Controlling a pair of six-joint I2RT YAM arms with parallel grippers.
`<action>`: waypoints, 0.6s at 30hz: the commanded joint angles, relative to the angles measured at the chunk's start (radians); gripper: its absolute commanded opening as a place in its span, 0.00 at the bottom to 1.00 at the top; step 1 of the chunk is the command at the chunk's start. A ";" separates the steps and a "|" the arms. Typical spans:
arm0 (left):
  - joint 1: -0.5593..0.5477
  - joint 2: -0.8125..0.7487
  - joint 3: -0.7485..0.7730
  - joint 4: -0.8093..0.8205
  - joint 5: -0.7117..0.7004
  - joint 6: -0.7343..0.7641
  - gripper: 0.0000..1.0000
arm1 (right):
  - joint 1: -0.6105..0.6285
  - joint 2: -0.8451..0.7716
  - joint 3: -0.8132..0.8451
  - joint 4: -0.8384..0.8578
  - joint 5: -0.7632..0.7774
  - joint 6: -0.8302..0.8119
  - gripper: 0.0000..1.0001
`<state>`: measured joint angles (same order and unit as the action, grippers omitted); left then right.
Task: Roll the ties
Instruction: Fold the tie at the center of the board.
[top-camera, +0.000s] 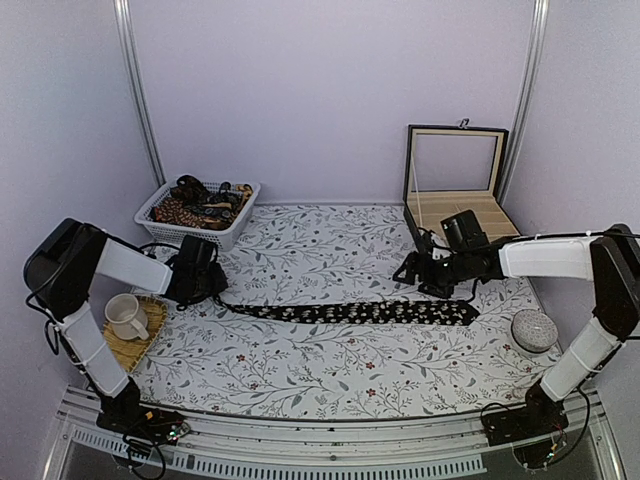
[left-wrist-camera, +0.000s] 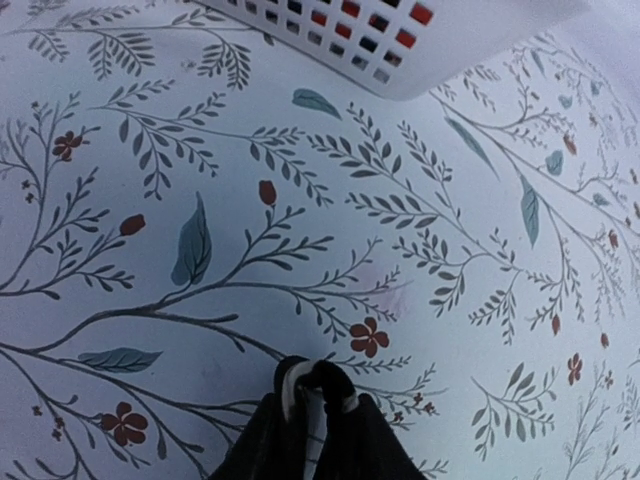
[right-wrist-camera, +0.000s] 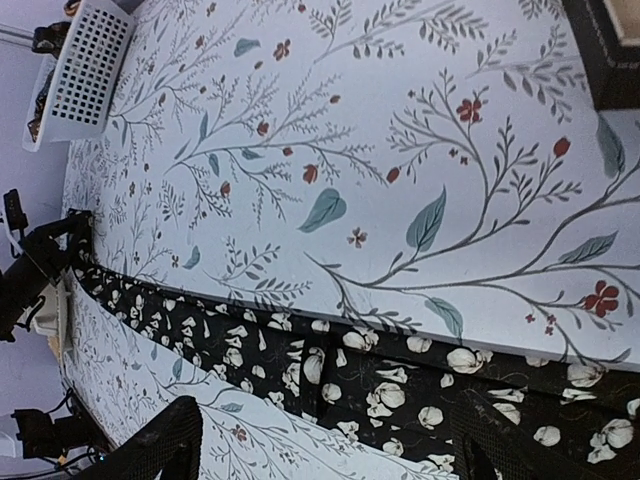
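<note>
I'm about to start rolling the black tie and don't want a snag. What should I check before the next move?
1. Black tie lying flat and straight: ok.
2. Right pincer open above the wide end: ok.
3. Left pincer at the narrow end, firm grip on it: cannot tell.
4. Cup apart from the tie: ok.
5. Basket and open box apart from the tie: ok.
</note>
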<state>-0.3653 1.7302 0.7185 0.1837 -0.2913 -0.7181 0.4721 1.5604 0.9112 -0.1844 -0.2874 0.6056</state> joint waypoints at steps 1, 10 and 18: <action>0.008 -0.037 -0.040 0.104 0.026 -0.005 0.17 | 0.005 0.101 -0.031 0.055 -0.109 0.046 0.86; 0.008 -0.086 -0.157 0.458 0.104 0.053 0.10 | -0.021 0.217 -0.044 0.041 -0.111 0.059 0.89; 0.009 -0.107 -0.279 0.709 0.116 0.063 0.13 | -0.132 0.175 -0.117 0.018 -0.081 0.081 0.91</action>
<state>-0.3645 1.6379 0.4683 0.7383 -0.1898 -0.6720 0.4103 1.7176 0.8600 -0.0921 -0.4374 0.6739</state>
